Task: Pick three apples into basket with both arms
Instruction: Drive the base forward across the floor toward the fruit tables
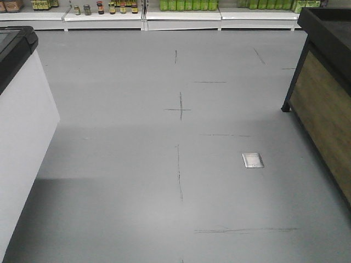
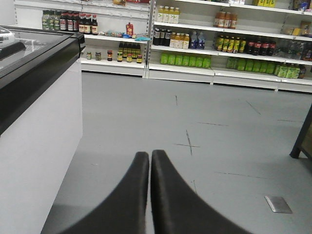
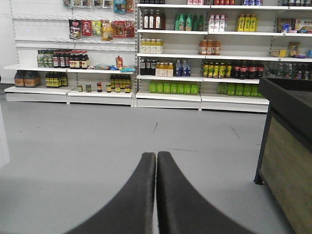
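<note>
Front view: elevated and tilted down at the grey floor [image 1: 109, 164], with the shelving [image 1: 181, 16] far off at its top edge. Left wrist view: low and level, sighting past the left gripper [image 2: 149, 155] toward that shelving, white cabinet [image 2: 39, 146] close at left. Right wrist view: likewise past the right gripper [image 3: 156, 156], wooden stand [image 3: 287, 165] at right. The green bottles [image 1: 189, 5] appear in all three.

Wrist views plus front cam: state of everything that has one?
left gripper: shut, holding nothing.
right gripper: shut, holding nothing.
green bottles: upright, in a row on the bottom shelf.
metal floor plate: lying flat, flush with the floor.
apples: not in view.
basket: not in view.
</note>
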